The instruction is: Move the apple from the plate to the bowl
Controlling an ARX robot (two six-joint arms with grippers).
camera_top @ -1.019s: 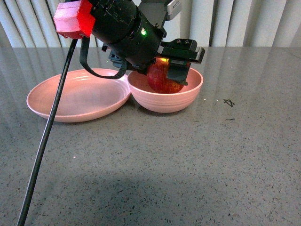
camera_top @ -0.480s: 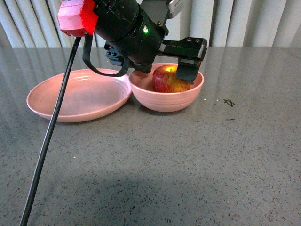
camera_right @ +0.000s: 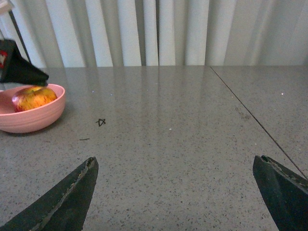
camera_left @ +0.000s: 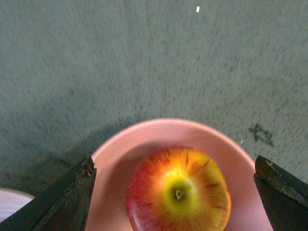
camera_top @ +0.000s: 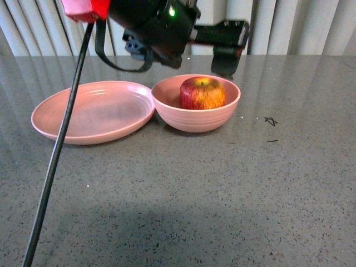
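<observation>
The left claw (camera_left: 175, 192) hangs spread wide above the bowl (camera_top: 196, 117), holding nothing; in its wrist view the two dark fingertips (camera_left: 67, 199) sit far apart, one to each side of the bowl, clear of the rim and of the apple (camera_left: 178, 192). From the front, the black finger (camera_top: 225, 47) hovers over the bowl's far rim, with the arm's black body and a red part (camera_top: 83, 8) reaching up and away from it. A black cable (camera_top: 55, 150) slants down from that arm, crossing in front of the plate (camera_top: 92, 111).

The apple (camera_top: 202, 93) sits upright inside the bowl, stem hollow facing up, its top showing above the rim. It is free of the claw. The plate lies just beside the bowl, on the side toward the cable, their rims touching or nearly so; I cannot tell which.

On the grey table (camera_top: 222, 194), a small dark mark (camera_top: 271, 120) lies near the bowl on the side away from the plate.

The right claw (camera_right: 185, 192) is well apart from the bowl, also spread wide and empty, its dark tips (camera_right: 62, 202) low over bare table. Its wrist view catches the bowl (camera_right: 29, 115) with the apple (camera_right: 33, 97) inside, and the mark (camera_right: 101, 122) beside it. Pale curtains (camera_right: 159, 31) hang behind the table.
</observation>
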